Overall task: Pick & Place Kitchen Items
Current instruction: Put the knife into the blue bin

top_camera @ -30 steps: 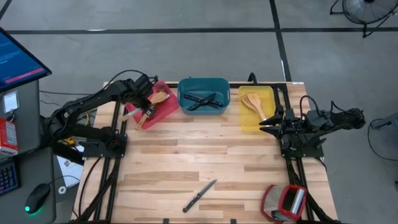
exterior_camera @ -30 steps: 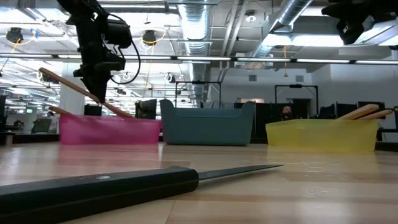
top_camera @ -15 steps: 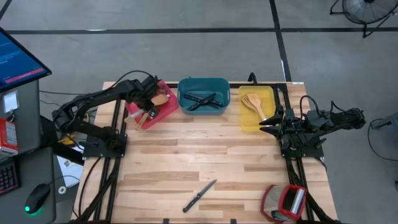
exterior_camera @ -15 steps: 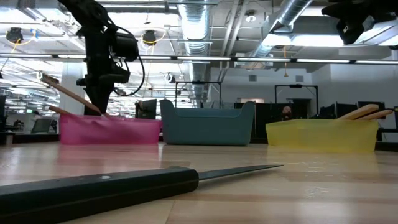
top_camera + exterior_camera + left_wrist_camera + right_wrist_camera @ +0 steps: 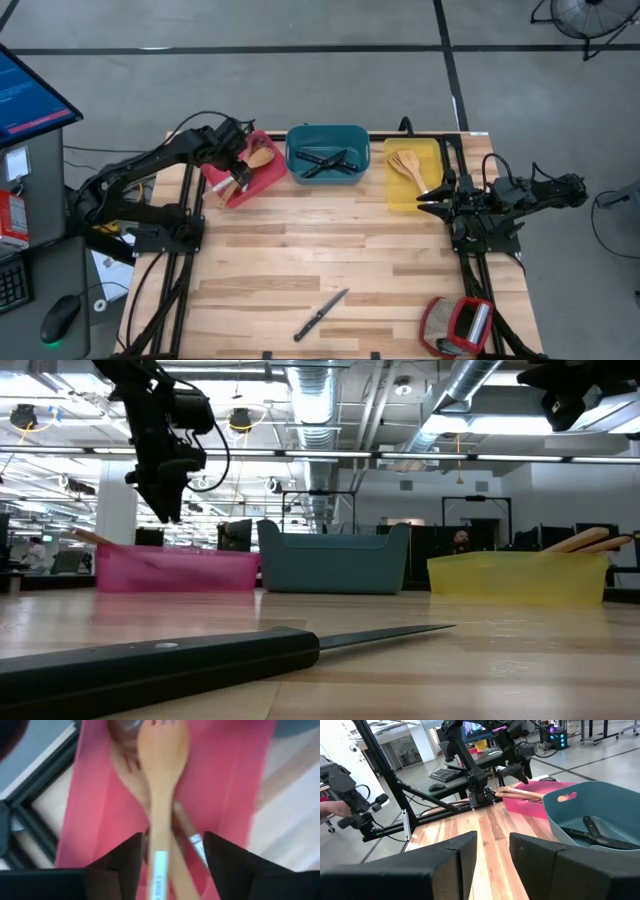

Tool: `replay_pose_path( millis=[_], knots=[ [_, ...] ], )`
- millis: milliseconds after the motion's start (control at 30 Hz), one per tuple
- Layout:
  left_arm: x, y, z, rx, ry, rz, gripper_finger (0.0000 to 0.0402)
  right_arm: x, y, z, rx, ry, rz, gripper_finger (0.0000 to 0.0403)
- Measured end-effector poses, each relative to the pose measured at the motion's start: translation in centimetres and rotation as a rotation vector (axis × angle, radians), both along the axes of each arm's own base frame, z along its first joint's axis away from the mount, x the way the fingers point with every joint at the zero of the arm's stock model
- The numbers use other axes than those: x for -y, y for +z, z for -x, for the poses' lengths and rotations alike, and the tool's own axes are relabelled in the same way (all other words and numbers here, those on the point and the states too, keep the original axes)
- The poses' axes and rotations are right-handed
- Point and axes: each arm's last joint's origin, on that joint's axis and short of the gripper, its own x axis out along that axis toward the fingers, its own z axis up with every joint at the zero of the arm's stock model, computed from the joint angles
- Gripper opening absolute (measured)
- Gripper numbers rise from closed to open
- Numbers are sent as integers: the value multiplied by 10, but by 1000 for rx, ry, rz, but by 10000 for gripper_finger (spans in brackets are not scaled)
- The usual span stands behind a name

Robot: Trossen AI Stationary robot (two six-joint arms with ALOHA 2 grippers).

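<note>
The left gripper (image 5: pixel 238 165) hovers above the red rectangular tray (image 5: pixel 262 181) at the far left of the tabletop (image 5: pixel 330 255), its two dark fingers (image 5: pixel 117 865) spread apart and holding nothing. Directly beneath it, seen between those fingers in the left wrist view, a light wooden spoon (image 5: pixel 161 785) lies along the tray floor on top of other light wooden utensils (image 5: pixel 125 767); from the high view their ends (image 5: pixel 255 158) show beside the gripper, and in the low view one wooden handle tip (image 5: pixel 88 537) pokes over the tray's left rim while the gripper hangs clear above it.

Just beside the red tray stands a teal rectangular tray (image 5: pixel 327 135) holding slim black-handled knives (image 5: pixel 325 160) that lie crossed. Next along is a yellow rectangular tray (image 5: pixel 400 200) with light wooden slotted spatulas (image 5: pixel 407 165) inside, their handles rising past its rim in the low view.

The right gripper (image 5: pixel 428 198) waits at the near right corner of the yellow tray, fingers parted and empty.

Well apart from the trays, on the near middle of the tabletop, a lone black-handled knife with a silver blade (image 5: pixel 320 315) lies flat, angled. At the near right corner sits a bulky red-and-silver object (image 5: pixel 458 324).
</note>
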Motion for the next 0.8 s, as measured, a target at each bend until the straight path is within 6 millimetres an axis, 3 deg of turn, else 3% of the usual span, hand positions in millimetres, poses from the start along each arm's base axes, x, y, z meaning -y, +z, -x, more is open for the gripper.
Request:
replay_pose_path(
  millis=[200,333,533,667,800],
  knots=[
    [23,27,-4,353,-139,87,231,0,0,0,0,0,0,126],
    [56,53,-15,604,-329,121,233,0,0,0,0,0,0,126],
    [115,80,-36,833,-646,99,227,0,0,0,0,0,0,126],
    [152,84,-54,883,-736,12,226,0,0,0,0,0,0,126],
    [185,66,-74,795,-704,-44,226,0,0,0,0,-1,-8,126]
  ],
)
